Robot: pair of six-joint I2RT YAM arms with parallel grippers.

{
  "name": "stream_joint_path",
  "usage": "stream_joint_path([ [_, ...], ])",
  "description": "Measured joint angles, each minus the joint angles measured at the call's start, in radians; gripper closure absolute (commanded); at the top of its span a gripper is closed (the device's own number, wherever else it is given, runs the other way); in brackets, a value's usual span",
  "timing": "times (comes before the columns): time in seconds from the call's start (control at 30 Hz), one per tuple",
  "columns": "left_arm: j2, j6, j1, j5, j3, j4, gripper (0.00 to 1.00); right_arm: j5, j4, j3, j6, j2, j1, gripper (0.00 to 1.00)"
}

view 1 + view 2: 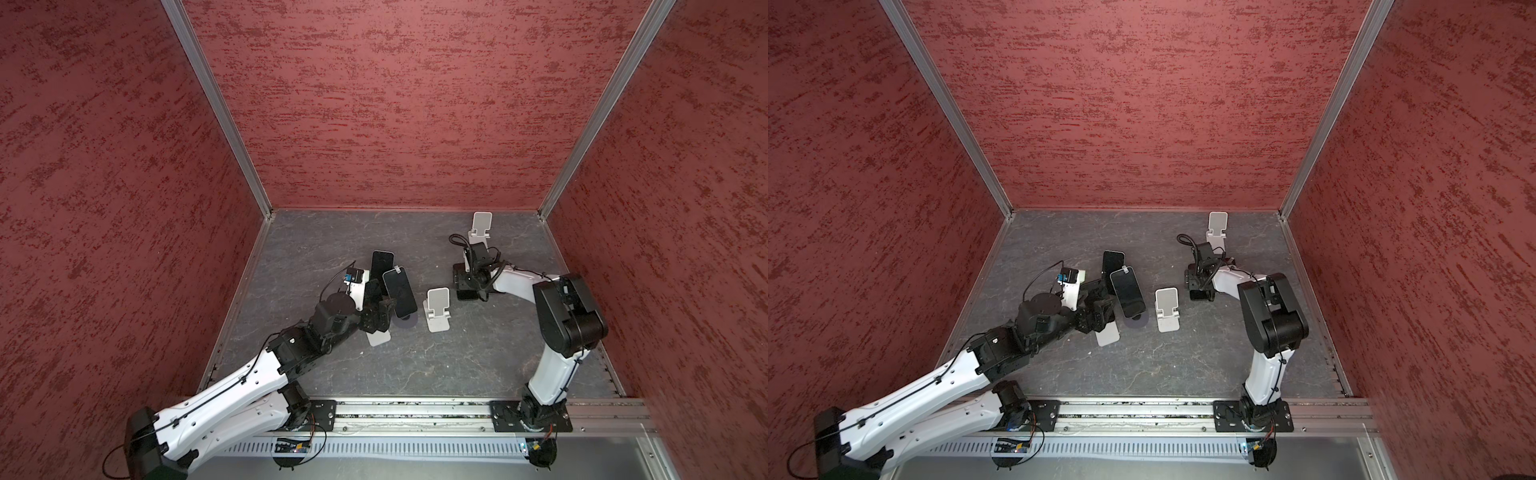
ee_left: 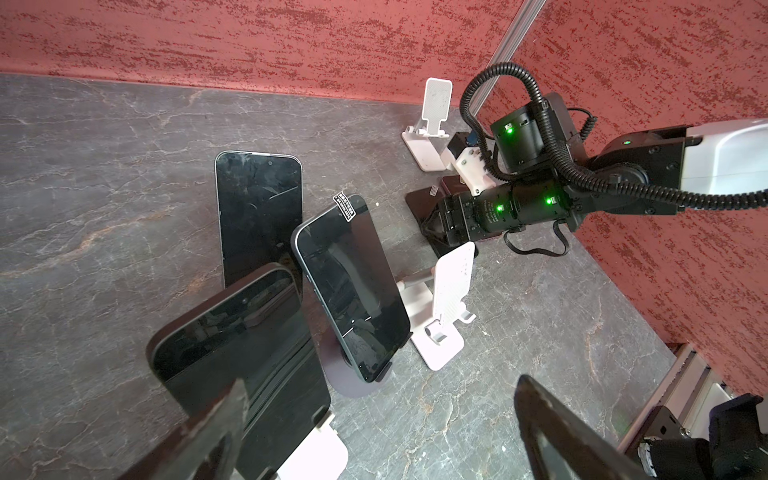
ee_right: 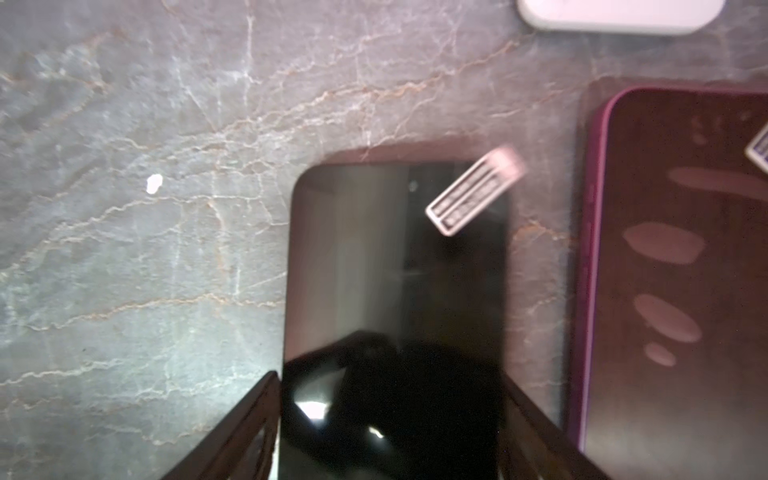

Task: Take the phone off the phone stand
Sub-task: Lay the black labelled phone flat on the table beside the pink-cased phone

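A black phone (image 2: 241, 353) leans on a white phone stand (image 2: 316, 453), right beside one finger (image 2: 216, 432) of my open left gripper (image 2: 382, 386); nothing lies between its jaws. In both top views that gripper (image 1: 380, 305) (image 1: 1098, 305) hides most of this phone above the stand's base (image 1: 379, 337). A second phone (image 1: 399, 297) rests on a dark round stand (image 2: 349, 382). My right gripper (image 1: 465, 291) (image 3: 390, 376) hangs low over a black phone (image 3: 395, 270) lying flat on the table. Its fingers (image 3: 245, 424) flank that phone's long edges, with a thin gap on one side.
A third black phone (image 1: 381, 264) stands upright behind the one by my left gripper. A purple-cased phone (image 3: 673, 270) lies next to the one under my right gripper. Two empty white stands are at mid-table (image 1: 436, 309) and at the back (image 1: 480, 228). Red walls enclose the grey marble table (image 1: 332, 241).
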Motion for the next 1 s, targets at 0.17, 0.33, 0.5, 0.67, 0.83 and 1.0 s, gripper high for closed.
stream_joint_path([
  [0.17,0.000,-0.001,0.000,0.000,0.000,-0.006,0.01,-0.010,0.038,-0.021,0.017,-0.008,-0.001,0.22],
  [0.33,-0.008,-0.001,0.000,0.001,0.000,-0.010,0.01,-0.019,0.065,-0.033,0.029,-0.012,-0.003,0.21],
  [0.5,-0.011,-0.002,0.000,0.002,0.000,-0.016,0.00,-0.021,0.074,-0.036,0.046,-0.013,-0.004,0.21],
  [0.67,-0.011,-0.002,0.000,0.002,0.000,-0.016,0.00,-0.020,0.091,-0.046,0.072,-0.016,-0.004,0.21],
  [0.83,-0.011,-0.002,0.000,0.002,0.000,-0.016,0.01,-0.017,0.098,-0.048,0.096,-0.017,-0.004,0.21],
  [1.0,-0.011,-0.002,0.000,0.002,0.000,-0.016,0.01,-0.014,0.099,-0.048,0.112,-0.017,-0.004,0.20],
])
